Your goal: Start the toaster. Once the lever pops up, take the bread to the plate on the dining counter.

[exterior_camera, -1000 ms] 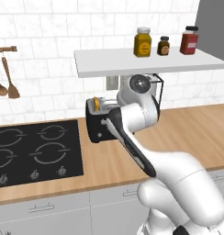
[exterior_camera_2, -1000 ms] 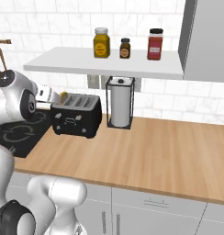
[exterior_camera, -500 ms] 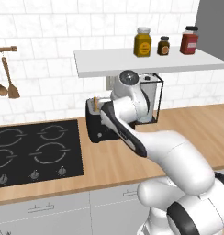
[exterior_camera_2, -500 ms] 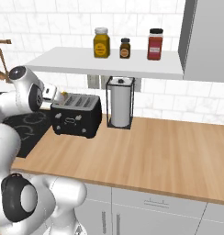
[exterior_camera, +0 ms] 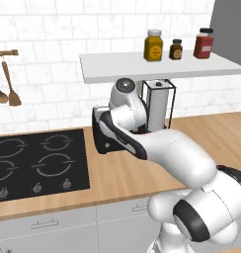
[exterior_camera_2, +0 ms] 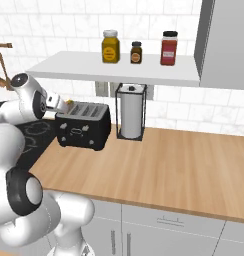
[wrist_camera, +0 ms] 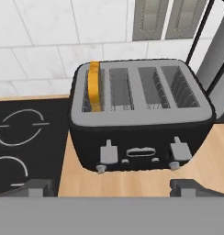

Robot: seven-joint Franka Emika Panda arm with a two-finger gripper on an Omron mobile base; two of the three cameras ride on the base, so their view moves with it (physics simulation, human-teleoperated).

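The black boxy four-slot toaster (wrist_camera: 139, 117) stands on the wood worktop (exterior_camera_2: 169, 170), right of the black hob (exterior_camera: 33, 163). The orange-crusted bread slice (wrist_camera: 94, 86) sits in its leftmost slot. The two-finger gripper (wrist_camera: 113, 187) hovers near its front, apparently spread open and empty.

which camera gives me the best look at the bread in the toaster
The hand view: it looks down on the toaster, with the bread standing in its leftmost slot. The right base view shows only a small orange bit of it beside the arm. In the left base view the arm covers the slots.
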